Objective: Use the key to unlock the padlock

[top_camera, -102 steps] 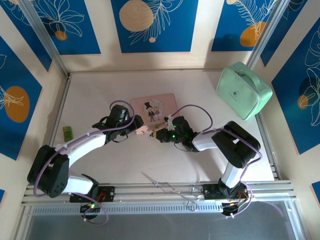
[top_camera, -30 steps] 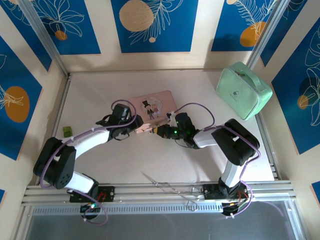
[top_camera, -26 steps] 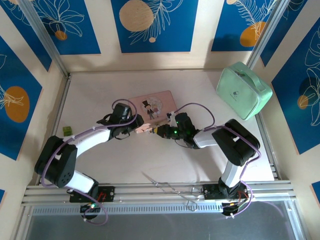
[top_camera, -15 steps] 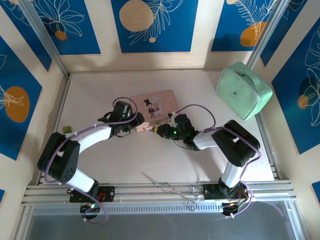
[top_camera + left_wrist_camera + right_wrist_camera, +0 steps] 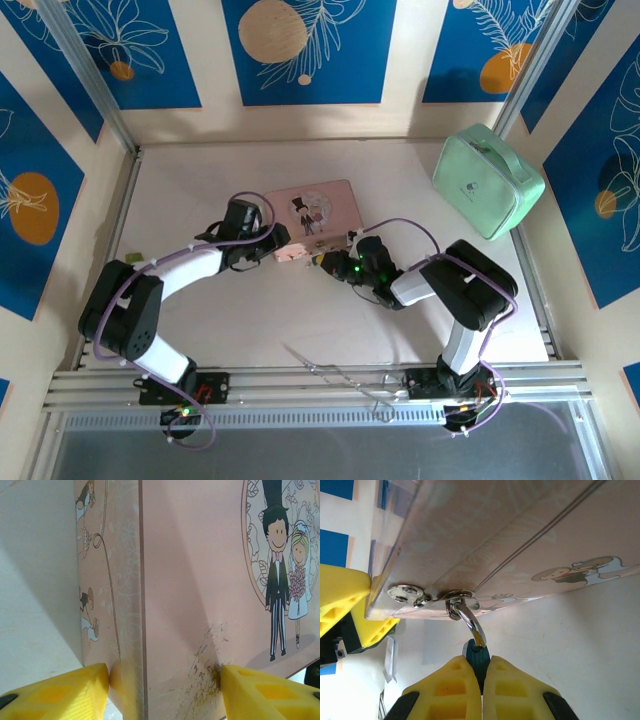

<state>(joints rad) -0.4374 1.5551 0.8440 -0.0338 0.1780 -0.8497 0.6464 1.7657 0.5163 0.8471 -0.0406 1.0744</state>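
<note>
The tiny padlock has a dark blue body and a silvery shackle hooked through the hasp ring on the pink tin box. My right gripper is shut on the padlock's body, just in front of the tin's near edge. My left gripper clamps the tin's corner, with one yellow finger on the side wall and the other finger on the lid. In the top view it sits at the tin's near-left corner. I cannot make out a key.
A mint-green case stands at the back right. A thin metal wire-like thing lies by the front rail. The small green block peeks out beside the left arm. The two grippers are close together, with walls around the table.
The tin has shifted only very slightly with my left gripper on it. My right gripper followed, still on the padlock. The left arm now covers most of the green block.
</note>
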